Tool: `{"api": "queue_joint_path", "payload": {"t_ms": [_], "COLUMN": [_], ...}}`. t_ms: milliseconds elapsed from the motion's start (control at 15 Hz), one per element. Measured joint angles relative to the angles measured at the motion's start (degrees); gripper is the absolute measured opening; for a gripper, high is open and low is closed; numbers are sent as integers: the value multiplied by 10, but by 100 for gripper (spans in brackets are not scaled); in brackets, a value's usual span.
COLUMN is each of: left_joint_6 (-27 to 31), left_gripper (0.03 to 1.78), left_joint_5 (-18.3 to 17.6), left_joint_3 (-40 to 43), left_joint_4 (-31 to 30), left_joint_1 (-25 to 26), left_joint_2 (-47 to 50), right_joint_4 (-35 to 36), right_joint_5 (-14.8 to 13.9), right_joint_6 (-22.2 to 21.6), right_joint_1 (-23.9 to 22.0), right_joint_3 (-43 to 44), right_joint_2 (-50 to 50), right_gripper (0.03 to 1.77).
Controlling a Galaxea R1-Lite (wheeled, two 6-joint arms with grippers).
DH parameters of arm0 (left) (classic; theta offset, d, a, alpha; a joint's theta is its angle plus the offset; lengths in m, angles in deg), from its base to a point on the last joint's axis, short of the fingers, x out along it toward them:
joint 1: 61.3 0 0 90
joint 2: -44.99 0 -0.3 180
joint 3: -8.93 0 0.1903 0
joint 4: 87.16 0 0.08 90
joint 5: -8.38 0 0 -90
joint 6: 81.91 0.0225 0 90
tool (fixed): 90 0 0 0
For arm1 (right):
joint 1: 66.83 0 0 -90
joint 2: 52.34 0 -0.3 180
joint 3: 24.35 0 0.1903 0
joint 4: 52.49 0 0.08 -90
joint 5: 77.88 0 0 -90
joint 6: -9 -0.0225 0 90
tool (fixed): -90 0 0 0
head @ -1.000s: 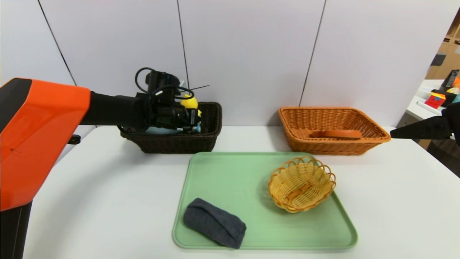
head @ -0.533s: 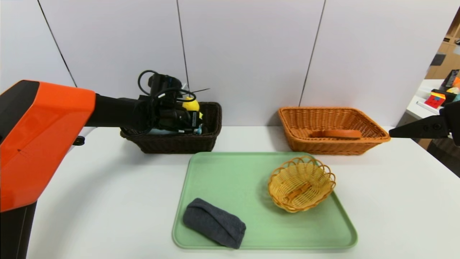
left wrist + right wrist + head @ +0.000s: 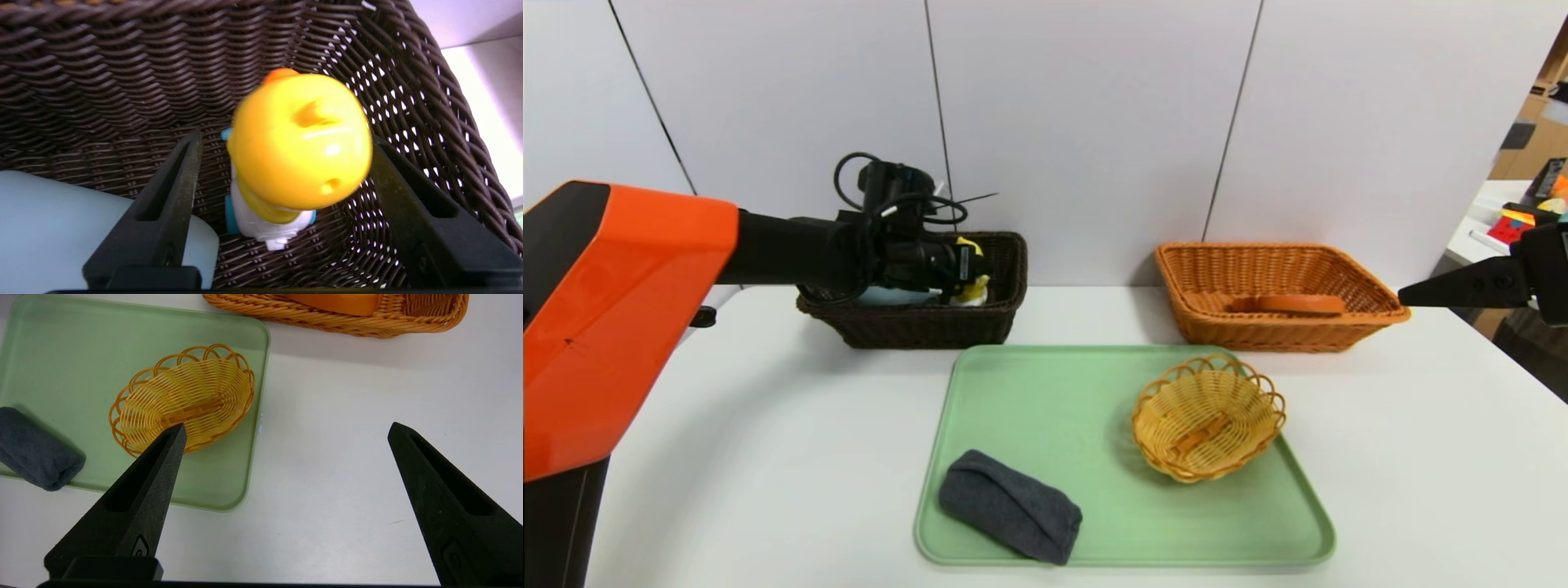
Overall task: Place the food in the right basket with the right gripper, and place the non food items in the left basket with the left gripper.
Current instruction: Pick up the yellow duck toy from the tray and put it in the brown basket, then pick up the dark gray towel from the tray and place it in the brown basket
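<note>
Duck toy (image 3: 300, 143) upright in dark brown basket (image 3: 923, 331), head up, left gripper (image 3: 286, 151) wide open around it, holding nothing

Yellow duck toy (image 3: 302, 143) — upright on its white base, beside the pale blue cup (image 3: 49, 228) — in the dark brown basket (image 3: 931, 329).

Place, as you see it: lab-like workspace, exact kind not certain; your robot's orange-shelled arm (image 3: 629, 318) reaching over a plain white table (image 3: 768, 457); one green tray (image 3: 1045, 384), two large wicker baskets, dark (image 3: 931, 327) and orange-tan (image 3: 1266, 335), set out before you; pale panels (image 3: 1086, 122) behind; at your right, a side table (image 3: 1470, 245) with assorted small objects
</note>
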Motion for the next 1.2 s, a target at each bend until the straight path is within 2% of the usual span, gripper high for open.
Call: {"api": "queue_joint_path", "payload": {"t_ms": [267,600,800,1200], "left_joint_6": [6,101,146,226], "left_gripper": [151,161,164,167], "left_joint_5": [8,-7,-66,-224], "left_joint_3": [3,59,154,387], "left_joint_4": [16,35,13,-164], "left_joint_1": [-7,-11,-12,-12], "left_joint_2": [49,160,215,302], "right_joint_4": [0,0,0,0], "right_joint_5": [0,2,2,2], "right_joint_6": [-3,-4,-5,-7], "right_joint_1": [0,1,1,1], "right_joint_3": [-2,-3,-11,-39], "right_joint_2": [0,-4,-13,-44], "right_gripper": [170,170,170,170]}}
